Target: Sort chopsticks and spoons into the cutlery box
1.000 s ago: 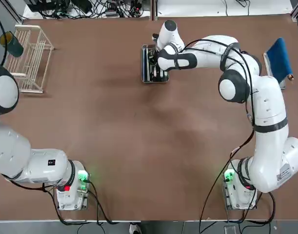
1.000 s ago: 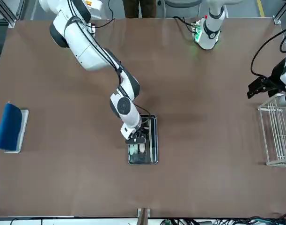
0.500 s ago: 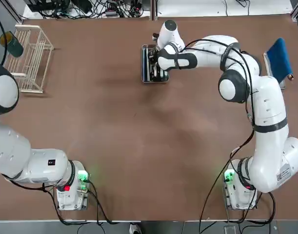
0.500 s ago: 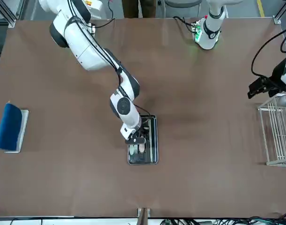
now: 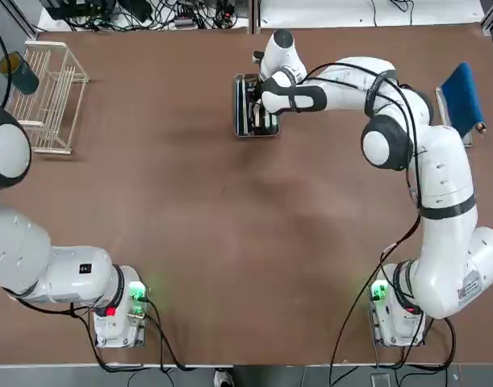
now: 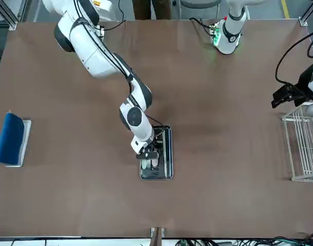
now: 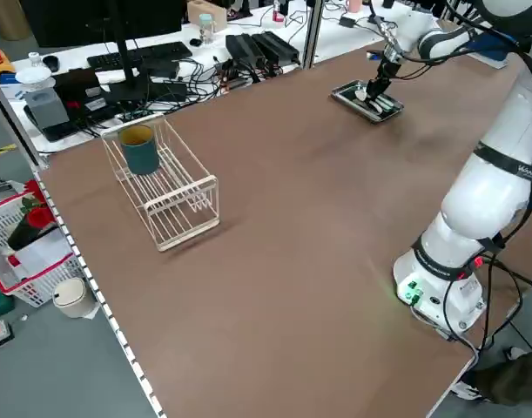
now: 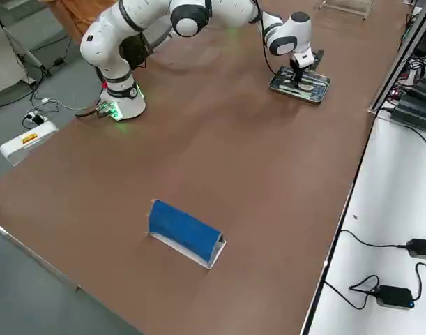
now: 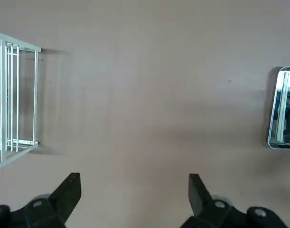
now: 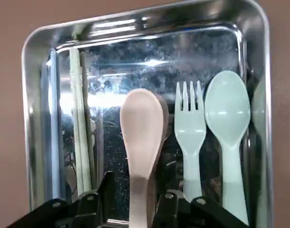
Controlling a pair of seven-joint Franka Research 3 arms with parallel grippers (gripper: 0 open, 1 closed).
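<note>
Right fingers point(image 10: 135, 209) parted around pink spoon point(image 10: 141, 137), lengthwise in cutlery box point(image 10: 145, 28)

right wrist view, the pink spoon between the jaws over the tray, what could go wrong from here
1. The right gripper appears partly open around the pink spoon, low inside the cutlery box. Lifting without opening wider could drag it back out.
2. The fork and pale spoon lie close beside it; the fingers may nudge them on opening.
3. The chopsticks lie along the opposite side, also near the jaws.
</note>
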